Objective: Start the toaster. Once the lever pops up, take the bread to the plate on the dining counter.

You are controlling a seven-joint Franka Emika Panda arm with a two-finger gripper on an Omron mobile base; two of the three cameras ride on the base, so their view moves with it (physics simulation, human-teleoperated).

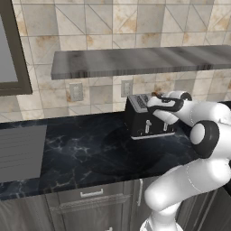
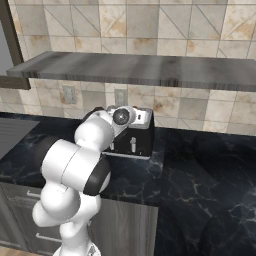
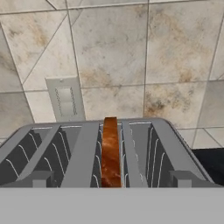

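The black toaster [image 1: 145,121] [image 2: 138,139] stands on the black wall countertop against the tiled wall. In the hand view I look down on its silver slotted top [image 3: 83,146]. The bread [image 3: 110,151], a tan-brown slice, stands on edge in the middle slot and sticks up above it. My gripper [image 3: 111,180] [image 1: 154,100] hovers just above the toaster top, open. Its fingertips [image 3: 40,179] stand wide apart on either side of the slice and touch nothing. Two pale levers [image 1: 147,128] show on the toaster's front. The plate and the dining counter are out of view.
A grey wall shelf [image 1: 135,61] [image 2: 140,70] hangs above the toaster. Two outlets [image 1: 76,91] sit on the tiles behind it. A grey ridged panel [image 1: 20,151] lies in the countertop [image 1: 81,149] at the left. Drawers [image 1: 92,194] run below.
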